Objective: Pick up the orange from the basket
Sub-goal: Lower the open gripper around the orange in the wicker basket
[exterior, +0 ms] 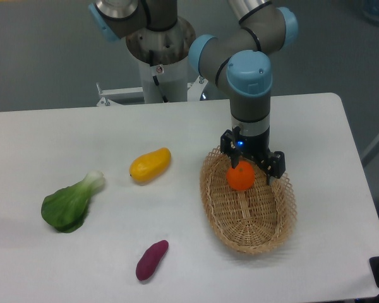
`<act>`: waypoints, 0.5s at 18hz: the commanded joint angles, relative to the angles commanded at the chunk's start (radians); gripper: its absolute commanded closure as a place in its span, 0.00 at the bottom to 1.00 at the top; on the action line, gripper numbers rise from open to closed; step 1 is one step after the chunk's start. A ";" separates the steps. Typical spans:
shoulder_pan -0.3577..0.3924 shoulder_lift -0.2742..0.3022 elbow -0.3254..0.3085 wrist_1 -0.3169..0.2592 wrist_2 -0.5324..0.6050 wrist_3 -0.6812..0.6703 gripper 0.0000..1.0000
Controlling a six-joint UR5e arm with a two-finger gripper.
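Note:
The orange [240, 177] is a small round bright-orange fruit lying in the far end of the basket [216, 208], an oval, light tan wicker basket on the right half of the table. My gripper [251, 169] points straight down into that end of the basket, right over the orange. Its black fingers [276, 168] stand spread well above the fruit. A gap shows between the right finger and the orange, so the gripper is open above it. The fingertips' lower ends are in plain view.
A yellow mango-like fruit [150, 164] lies left of the basket. A green leafy vegetable [69, 204] sits at the far left. A purple sweet potato [151, 260] lies near the front edge. The arm's base [159, 44] stands behind the table.

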 joint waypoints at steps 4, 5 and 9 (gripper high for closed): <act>0.000 -0.002 -0.015 0.002 0.000 -0.002 0.00; 0.003 0.000 -0.018 0.002 0.000 -0.002 0.00; 0.003 -0.002 -0.029 0.002 0.005 -0.005 0.00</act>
